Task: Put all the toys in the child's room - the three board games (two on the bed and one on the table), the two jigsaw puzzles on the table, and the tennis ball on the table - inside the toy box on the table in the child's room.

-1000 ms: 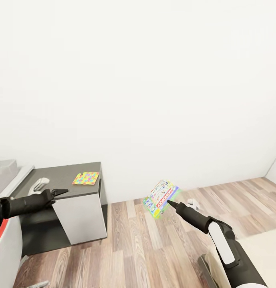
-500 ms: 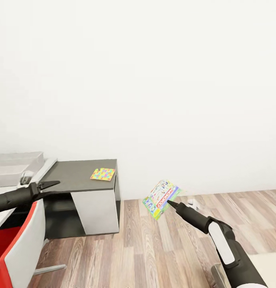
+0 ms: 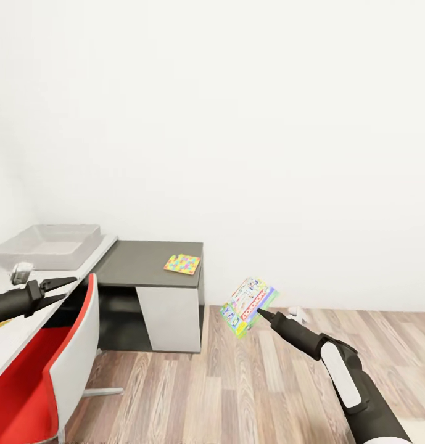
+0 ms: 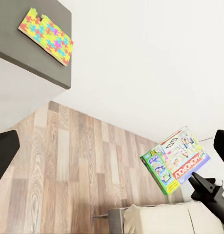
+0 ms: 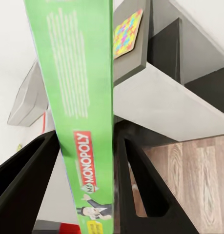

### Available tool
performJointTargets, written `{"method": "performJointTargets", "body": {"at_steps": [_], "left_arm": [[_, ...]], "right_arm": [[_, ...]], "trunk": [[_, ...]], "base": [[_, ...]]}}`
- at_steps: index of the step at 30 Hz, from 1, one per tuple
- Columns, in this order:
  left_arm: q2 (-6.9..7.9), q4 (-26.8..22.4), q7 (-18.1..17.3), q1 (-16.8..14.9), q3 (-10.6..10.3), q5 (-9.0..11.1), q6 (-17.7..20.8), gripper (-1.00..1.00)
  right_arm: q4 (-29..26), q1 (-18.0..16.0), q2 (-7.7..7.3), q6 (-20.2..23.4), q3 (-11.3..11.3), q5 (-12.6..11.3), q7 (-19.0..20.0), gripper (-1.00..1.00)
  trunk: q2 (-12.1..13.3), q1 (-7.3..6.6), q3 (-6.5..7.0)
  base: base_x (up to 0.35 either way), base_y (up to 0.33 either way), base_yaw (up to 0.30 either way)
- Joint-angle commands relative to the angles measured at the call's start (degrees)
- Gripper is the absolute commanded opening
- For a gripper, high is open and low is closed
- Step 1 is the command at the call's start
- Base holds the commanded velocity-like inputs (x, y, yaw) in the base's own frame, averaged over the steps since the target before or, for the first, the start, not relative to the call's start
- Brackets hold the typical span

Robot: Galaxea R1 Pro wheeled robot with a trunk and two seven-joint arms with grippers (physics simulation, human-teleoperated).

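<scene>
My right gripper [image 3: 259, 312] is shut on a board game [image 3: 249, 305], a green-edged Monopoly box held tilted in the air over the wood floor. The right wrist view shows the box's edge [image 5: 82, 97] clamped between both fingers [image 5: 141, 190]. One jigsaw puzzle [image 3: 182, 264] lies near the right end of the table's dark lower section [image 3: 138, 259]. The grey toy box [image 3: 49, 245] stands on the pale table top [image 3: 21, 327] at the left. My left gripper [image 3: 57, 288] hovers open over that top, holding nothing. In the left wrist view the puzzle [image 4: 46, 35] and the held game [image 4: 175, 161] appear.
A red and white chair [image 3: 52, 376] stands against the table's front, below my left arm. A small clear part of my left gripper's wrist shows near the toy box. A white wall runs behind the table. A bed corner [image 4: 160, 219] appears beyond the wood floor [image 3: 237, 382].
The view has swung left: the table, toy box and red chair have come further into the picture. The right gripper keeps its hold on the board game.
</scene>
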Motion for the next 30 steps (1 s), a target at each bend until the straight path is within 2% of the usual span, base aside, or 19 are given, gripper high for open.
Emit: {"method": "performJointTargets", "body": {"at_steps": [1, 5, 19, 25, 30], "left_arm": [[0.01, 0.1, -0.6, -0.1, 0.1, -0.6, 0.2, 1.0], [0.04, 0.1, -0.6, -0.1, 0.1, -1.0, 0.2, 1.0], [-0.16, 1.0, -0.2, -0.1, 0.0, -1.3, 0.2, 1.0], [-0.21, 1.6, -0.1, -0.1, 0.0, -1.4, 0.1, 1.0], [-0.28, 1.7, 0.0, -0.1, 0.0, -1.5, 0.0, 1.0]], "right_arm": [[-0.1, 0.0, 0.01, 0.5, -0.1, -0.4, 0.1, -1.0], [-0.1, 0.0, 0.01, 0.4, 0.0, -0.4, 0.1, -1.0], [-0.1, 0.0, 0.01, 0.4, 0.1, -0.3, 0.1, -1.0], [-0.1, 0.0, 0.01, 0.2, 0.1, -0.3, 0.1, -1.0], [-0.1, 0.0, 0.01, 0.0, -0.1, -0.3, 0.1, -1.0]], "trunk": [[0.3, -0.19, 0.02], [1.9, -1.07, 0.53], [1.9, -1.07, -0.17], [1.9, -1.07, -0.47], [1.9, -1.07, -0.56]], "base": [[0.0, 0.0, 0.265], [0.0, 0.0, 0.264], [0.006, -0.006, 0.264], [0.171, -0.166, 0.248], [0.249, -0.163, 0.063]]}}
